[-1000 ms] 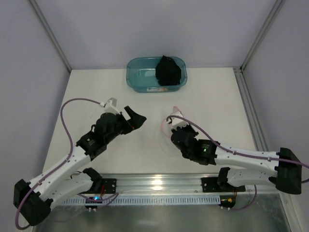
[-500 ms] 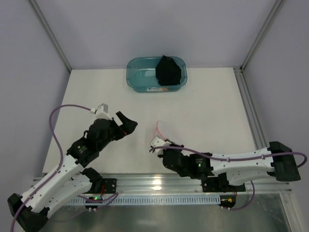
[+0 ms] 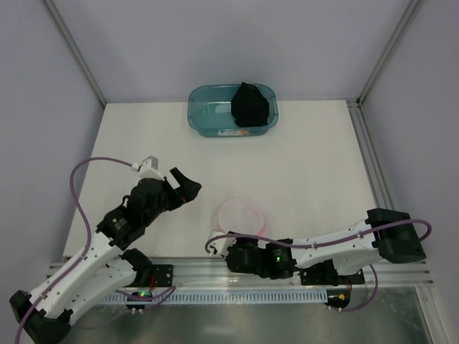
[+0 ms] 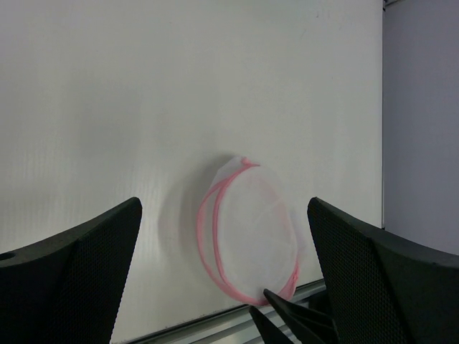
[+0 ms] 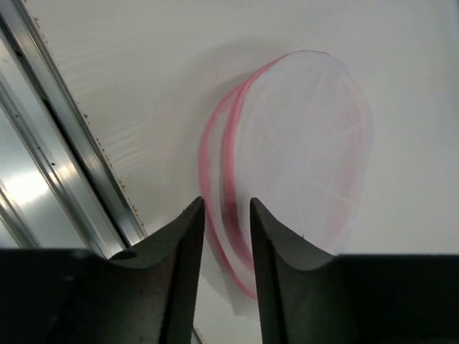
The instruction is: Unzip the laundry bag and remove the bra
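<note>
You have the soft black fabric bra (image 3: 250,105) in the teal plastic tub (image 3: 208,115) at upper centre. The round white mesh laundry bag (image 3: 242,215) with its pink rim lies flat at lower centre. Your left gripper (image 3: 186,185) is spread wide and your right gripper (image 5: 227,208) is barely parted over the rim, so little looks left.

laundry bag (image 4: 251,226) near rim behind right gripper (image 4: 259,301), zip indiscernible — left fingers (image 4: 64,279) cropped
</note>
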Available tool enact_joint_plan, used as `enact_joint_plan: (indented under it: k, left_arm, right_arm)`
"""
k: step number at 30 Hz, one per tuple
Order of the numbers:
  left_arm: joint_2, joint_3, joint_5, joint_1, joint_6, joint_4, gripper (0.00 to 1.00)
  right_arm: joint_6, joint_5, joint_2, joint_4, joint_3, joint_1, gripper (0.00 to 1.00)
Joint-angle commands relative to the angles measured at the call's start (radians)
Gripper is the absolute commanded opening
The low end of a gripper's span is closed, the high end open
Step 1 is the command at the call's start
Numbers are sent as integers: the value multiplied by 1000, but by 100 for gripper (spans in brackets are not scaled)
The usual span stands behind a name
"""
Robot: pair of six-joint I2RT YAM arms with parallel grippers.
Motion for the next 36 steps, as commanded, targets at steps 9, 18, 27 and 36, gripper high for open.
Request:
enact_joint_plan:
  k: [9,18,27,36]
  left_arm:
    - [-25,49,-2,7,8,-39,99]
    - [-63,11,121,7,50,25,100]
    - [-89,-35,270,7,88,94,99]
    - [-137,-80,282,5,85,129,99]
  right_arm:
    - [110,86,-245,106,-16,6,99]
    - [335,152,-578,-32,22,-112,99]
    - [499,255,-658,-209,131,-112,99]
    - [504,273,-673,-209,135,-112,99]
